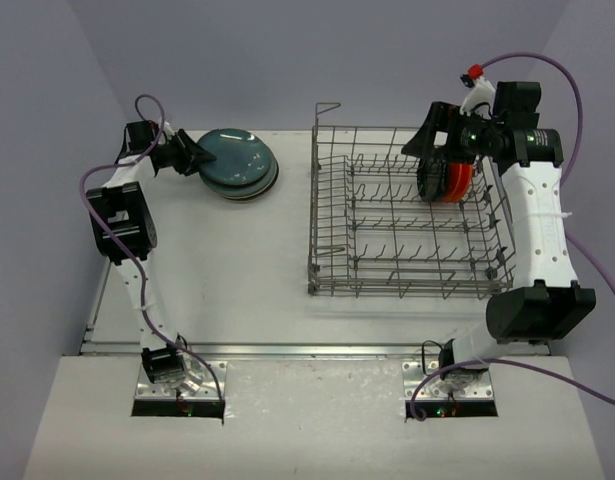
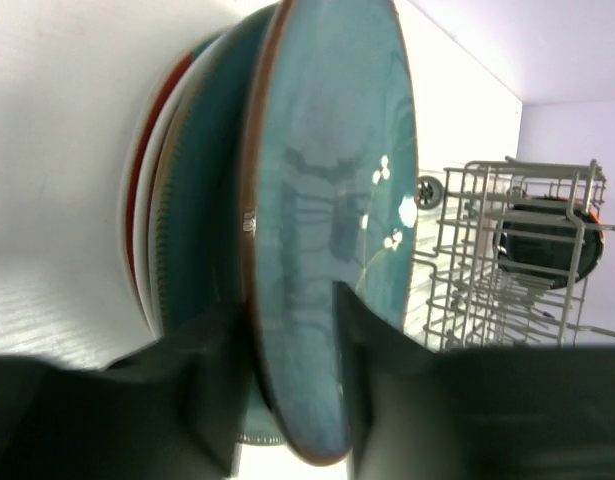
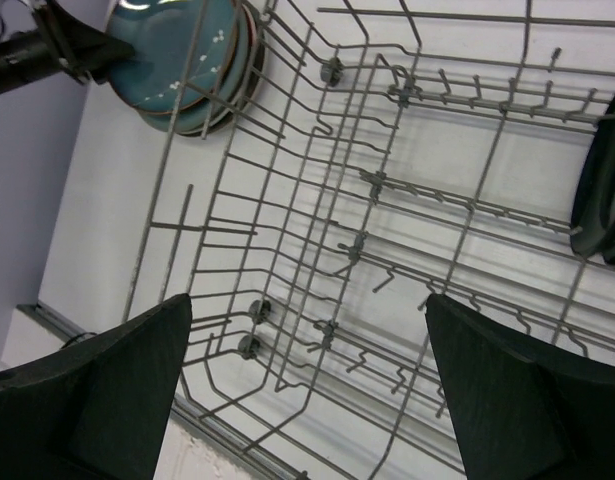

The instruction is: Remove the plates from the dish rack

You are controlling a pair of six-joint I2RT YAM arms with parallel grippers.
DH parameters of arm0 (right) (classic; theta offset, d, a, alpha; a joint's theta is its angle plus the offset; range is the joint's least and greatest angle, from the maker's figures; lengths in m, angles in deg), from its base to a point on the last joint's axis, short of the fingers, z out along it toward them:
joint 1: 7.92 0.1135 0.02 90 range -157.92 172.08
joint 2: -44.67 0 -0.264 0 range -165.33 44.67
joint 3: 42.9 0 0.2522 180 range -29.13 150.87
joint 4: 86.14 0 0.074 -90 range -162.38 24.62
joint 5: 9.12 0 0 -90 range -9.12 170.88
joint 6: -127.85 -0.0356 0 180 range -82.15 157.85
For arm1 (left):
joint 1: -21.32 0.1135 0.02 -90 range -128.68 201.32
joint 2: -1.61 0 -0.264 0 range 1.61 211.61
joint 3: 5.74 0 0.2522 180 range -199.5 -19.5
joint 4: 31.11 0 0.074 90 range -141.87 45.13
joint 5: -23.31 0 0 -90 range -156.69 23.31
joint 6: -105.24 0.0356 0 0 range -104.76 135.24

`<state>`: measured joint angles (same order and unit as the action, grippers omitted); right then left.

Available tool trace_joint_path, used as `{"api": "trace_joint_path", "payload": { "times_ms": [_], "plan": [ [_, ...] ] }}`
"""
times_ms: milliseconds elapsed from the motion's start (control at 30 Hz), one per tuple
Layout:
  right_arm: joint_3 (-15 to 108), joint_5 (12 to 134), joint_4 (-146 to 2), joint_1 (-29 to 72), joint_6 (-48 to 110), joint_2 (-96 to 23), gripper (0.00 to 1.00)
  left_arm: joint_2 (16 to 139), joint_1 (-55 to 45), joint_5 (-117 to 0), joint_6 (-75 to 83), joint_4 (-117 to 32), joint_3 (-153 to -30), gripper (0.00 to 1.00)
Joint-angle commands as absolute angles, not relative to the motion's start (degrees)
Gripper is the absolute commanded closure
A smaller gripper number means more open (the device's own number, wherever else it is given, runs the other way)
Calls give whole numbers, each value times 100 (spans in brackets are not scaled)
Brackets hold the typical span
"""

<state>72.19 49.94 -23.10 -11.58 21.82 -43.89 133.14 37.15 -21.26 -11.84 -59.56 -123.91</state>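
Near the far left corner of the tabletop (image 1: 237, 290), the top teal plate (image 2: 332, 200) of the stack (image 1: 257, 185) is being let go at its rim by the left jaws. Release is best made only once it lies flat, with the jaws then drawn straight back. Toward the far right corner, the right jaws are spread empty over the dish rack (image 1: 407, 270), beside the orange plate (image 1: 459, 180) and black plate (image 3: 602, 180) standing in it.

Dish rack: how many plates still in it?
2. A black plate and an orange-red plate stand upright side by side at the dish rack's far right end. Other slots look empty, though a plate behind those two could be hidden.
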Motion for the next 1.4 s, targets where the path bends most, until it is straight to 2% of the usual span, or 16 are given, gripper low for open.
{"api": "trace_joint_path", "payload": {
  "times_ms": [0, 133, 300, 333, 433, 600, 633, 733, 767, 800, 833, 900, 1000, 1367],
  "plan": [
    [7673, 5837, -2026, -1157, 2385, -4617, 1, 12952, 3780, -1978, -845, -5854, -12701, 53],
    [7739, 6693, -1866, -1152, 2676, -4895, 1, 12360, 3758, -2403, -363, -6052, -12297, 45],
    [7593, 6899, -1858, -1161, 2777, -5209, 1, 11809, 3656, -3101, 550, -6676, -12165, 35],
    [7648, 6887, -1815, -1161, 2833, -5370, 1, 11574, 3515, -3617, 1080, -6996, -12135, 31],
    [7809, 6954, -1748, -1161, 2906, -5615, 1, 11182, 3061, -5019, 1951, -7394, -11970, 28],
    [8350, 7139, -1686, -1161, 2967, -6074, 2, 10393, 2466, -6120, 2824, -7477, -11338, 27],
    [8396, 7194, -1696, -1161, 2967, -6139, 4, 10281, 2380, -6246, 2849, -7457, -11282, 27],
    [8521, 7393, -1736, -1161, 2994, -6255, 19, 9961, 2221, -6396, 2887, -7370, -11179, 27],
    [8537, 7443, -1768, -1161, 2994, -6280, 28, 9815, 2196, -6421, 2887, -7337, -11155, 27],
    [8555, 7495, -1771, -1161, 2994, -6298, 29, 9803, 2194, -6431, 2871, -7335, -11153, 27],
    [8588, 7620, -1795, -1161, 3010, -6348, 38, 9626, 2009, -6456, 2845, -7303, -11136, 24],
    [8626, 7745, -1823, -1161, 3020, -6405, 49, 9505, 1858, -6510, 2834, -7265, -11118, 23],
    [8728, 7900, -1874, -1169, 3020, -6557, 58, 9350, 1638, -6621, 2817, -7178, -11048, 23],
    [9146, 8282, -2077, -1169, 3115, -7203, 61, 9328, 1473, -6759, 2566, -7235, -11072, 21]
  ]
}}
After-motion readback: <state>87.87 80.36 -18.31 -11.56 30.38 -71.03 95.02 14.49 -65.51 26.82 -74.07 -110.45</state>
